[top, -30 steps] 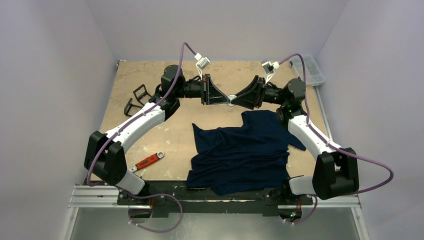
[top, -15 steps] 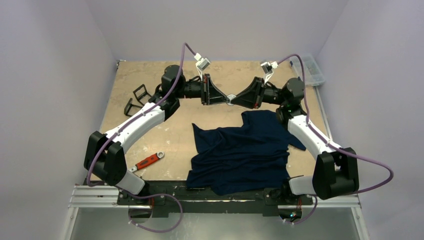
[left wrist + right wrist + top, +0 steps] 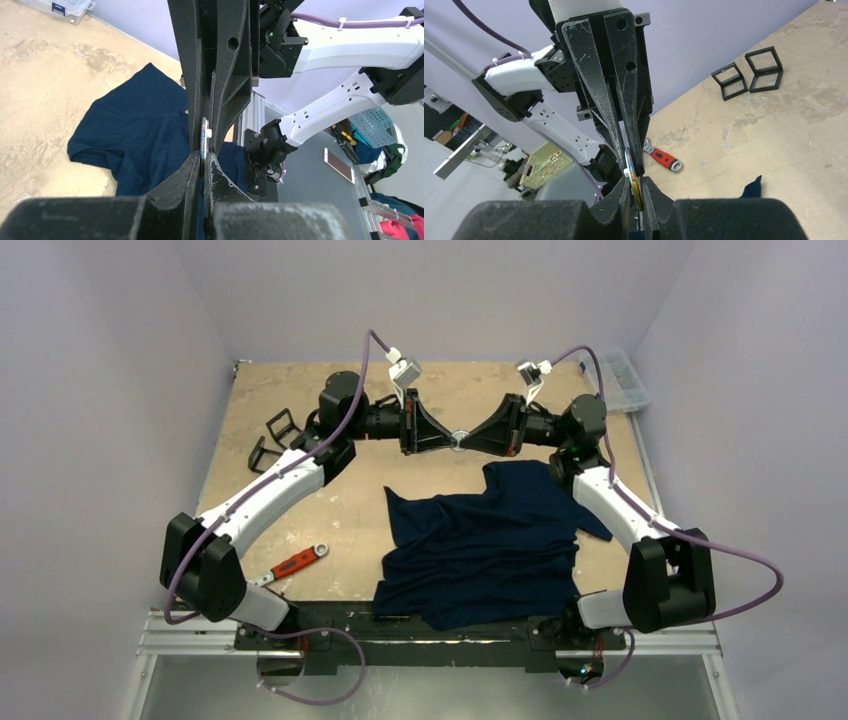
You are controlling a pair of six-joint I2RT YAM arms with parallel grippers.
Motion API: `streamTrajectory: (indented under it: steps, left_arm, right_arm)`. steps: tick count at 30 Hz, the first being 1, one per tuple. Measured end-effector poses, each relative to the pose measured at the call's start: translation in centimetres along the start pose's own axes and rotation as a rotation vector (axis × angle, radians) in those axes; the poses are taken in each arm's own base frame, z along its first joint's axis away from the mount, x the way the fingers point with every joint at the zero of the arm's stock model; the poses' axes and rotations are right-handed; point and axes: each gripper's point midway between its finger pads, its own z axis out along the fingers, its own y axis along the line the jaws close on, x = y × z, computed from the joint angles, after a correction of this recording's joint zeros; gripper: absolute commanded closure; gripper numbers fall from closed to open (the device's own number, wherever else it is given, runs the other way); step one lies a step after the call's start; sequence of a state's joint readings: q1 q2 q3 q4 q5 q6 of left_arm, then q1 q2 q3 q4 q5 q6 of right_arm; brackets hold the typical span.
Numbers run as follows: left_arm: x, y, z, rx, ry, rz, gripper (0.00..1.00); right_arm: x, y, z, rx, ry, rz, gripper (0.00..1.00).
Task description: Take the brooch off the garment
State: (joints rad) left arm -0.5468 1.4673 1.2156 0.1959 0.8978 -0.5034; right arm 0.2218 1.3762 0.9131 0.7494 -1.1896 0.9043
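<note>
Step in hand, as judged: brooch (image 3: 458,438) is off the garment (image 3: 480,540) and shared between both grippers, so a hand-over or re-grip in mid-air.

To do it well:
- One gripper alone lets go; the other keeps its pinch firm until the first is clear.
- The disc is thin and held by its rim, so it could twist out. Open slowly, then back straight away along the line of the fingers, with no sideways drag.
- Keep the pair above the table, so a slip lands on the board.

Pincers: left gripper (image 3: 447,440) is narrow, closed on the brooch (image 3: 203,137) edge-on. Right gripper (image 3: 468,440) is also narrow, nipping the same disc (image 3: 633,175) from the opposite side. Fingertips of the two nearly touch.

Location: the brooch hangs in the upper centre of the top view, well apart from the garment, which lies crumpled in the lower centre by the near edge.

Pose: both arms reach far from their bases, forearms angling inward and wrists turned level, so the fingers point at each other, tip to tip, raised off the table.

Also on the table: red-handled wrench (image 3: 295,563) at lower left, black frames (image 3: 272,438) at left.
</note>
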Motion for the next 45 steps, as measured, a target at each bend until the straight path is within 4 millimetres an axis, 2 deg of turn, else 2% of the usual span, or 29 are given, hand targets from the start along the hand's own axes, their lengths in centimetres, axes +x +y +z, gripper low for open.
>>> streamTrajectory:
  steps: [6,16,30,32,39,43,45]
  left_arm:
    - [0.0,-0.2,0.0,0.004,0.0,0.02,1.0]
    - [-0.3,-0.2,-0.2,-0.039,-0.014,0.035,1.0]
    - [-0.3,0.8,-0.3,-0.113,-0.025,0.009,1.0]
    - [-0.3,0.8,-0.3,-0.115,-0.025,0.004,1.0]
    - [0.0,1.3,-0.6,-0.137,-0.016,-0.023,1.0]
    - [0.2,1.9,-1.1,-0.163,-0.007,-0.041,1.0]
    - [0.3,2.2,-1.3,-0.174,0.003,-0.046,1.0]
  right_arm:
    - [0.0,0.2,0.0,-0.013,0.009,-0.003,0.9]
    - [-0.3,0.2,0.1,0.023,-0.015,-0.001,0.92]
    - [-0.5,0.1,0.0,0.042,-0.049,-0.047,0.84]
    - [-0.4,0.1,-0.1,0.046,-0.047,-0.059,0.78]
    - [-0.8,0.1,-0.7,0.064,-0.054,-0.113,0.47]
    - [-0.8,0.2,-0.8,0.065,-0.053,-0.134,0.22]
    - [-0.8,0.2,-0.8,0.066,-0.052,-0.14,0.14]
